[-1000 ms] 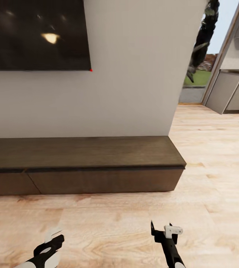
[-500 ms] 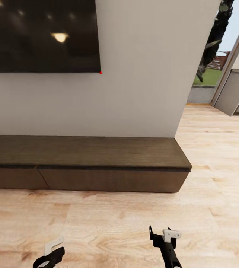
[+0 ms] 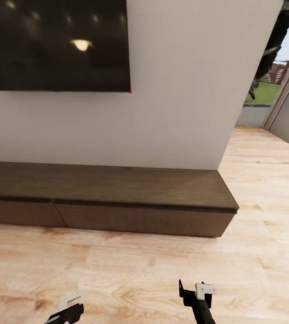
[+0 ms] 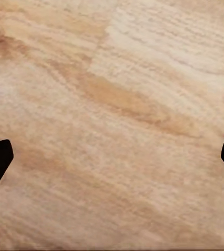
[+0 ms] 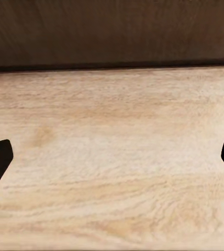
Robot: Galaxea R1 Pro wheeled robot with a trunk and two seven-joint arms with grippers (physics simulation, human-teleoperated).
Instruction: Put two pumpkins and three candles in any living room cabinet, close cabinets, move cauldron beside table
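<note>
The whole head view has slid over the last second: the cabinet (image 3: 117,198) and the dark wall screen (image 3: 59,45) above it now sit further right in the picture, and the doorway to the outside has narrowed at the edge, so it is the robot's camera that has turned or rolled leftward along the unit, not the furniture that has moved. The cabinet is the long low dark-brown unit against the white wall, straight ahead across a strip of wooden floor (image 3: 153,265), with its drawer fronts flush and a seam between two of them towards the left. No pumpkin, candle, cauldron or bench is in sight here, and both arms carry nothing. The left pincer (image 3: 70,302) hangs low over the floor with its fingers spread wide and empty in its wrist view; the right pincer (image 3: 194,288) is likewise spread and empty, its wrist view looking across the floor at the cabinet's front. My reading is that the robot is on its way along the unit, with nothing in hand to stow.
</note>
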